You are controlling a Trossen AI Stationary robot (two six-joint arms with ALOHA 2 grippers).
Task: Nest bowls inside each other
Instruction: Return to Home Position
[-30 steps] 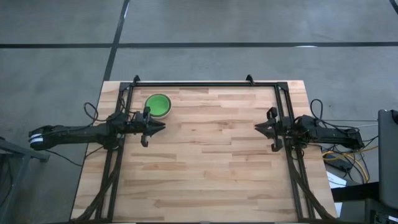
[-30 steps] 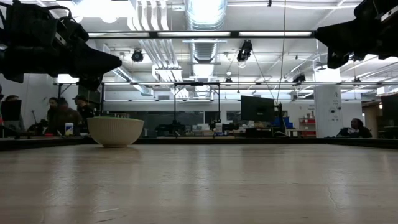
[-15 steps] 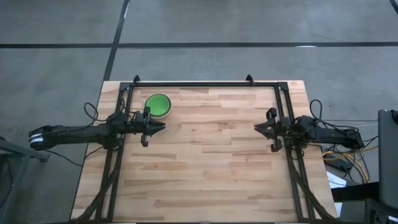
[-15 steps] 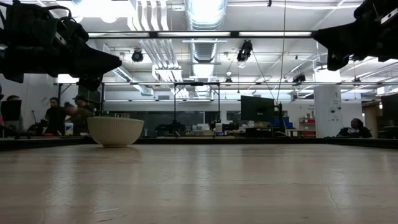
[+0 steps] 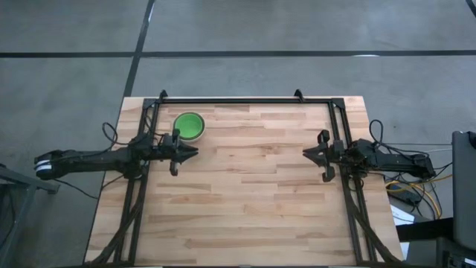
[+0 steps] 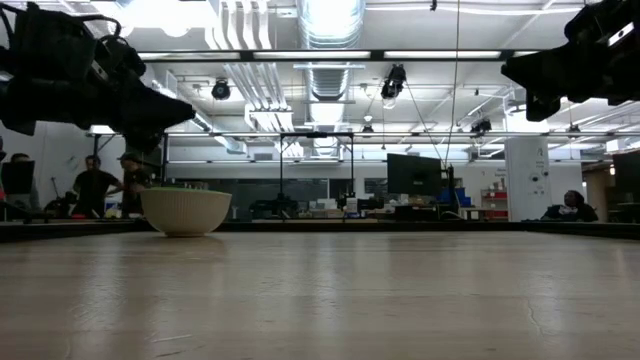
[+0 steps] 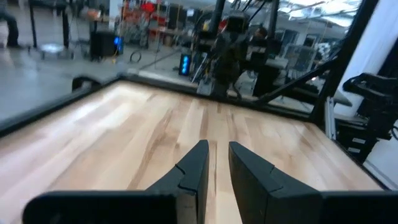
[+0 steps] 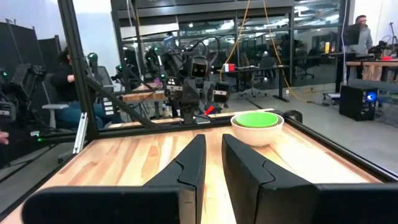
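Above table, both tools level

Left tool fingers slightly parted, empty, above wooden table

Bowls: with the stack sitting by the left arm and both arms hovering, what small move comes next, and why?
Probably none beyond retracting: only one nested stack of bowls shows, green inside, whitish outside. Left end effector and right end effector hover empty, fingers slightly parted.
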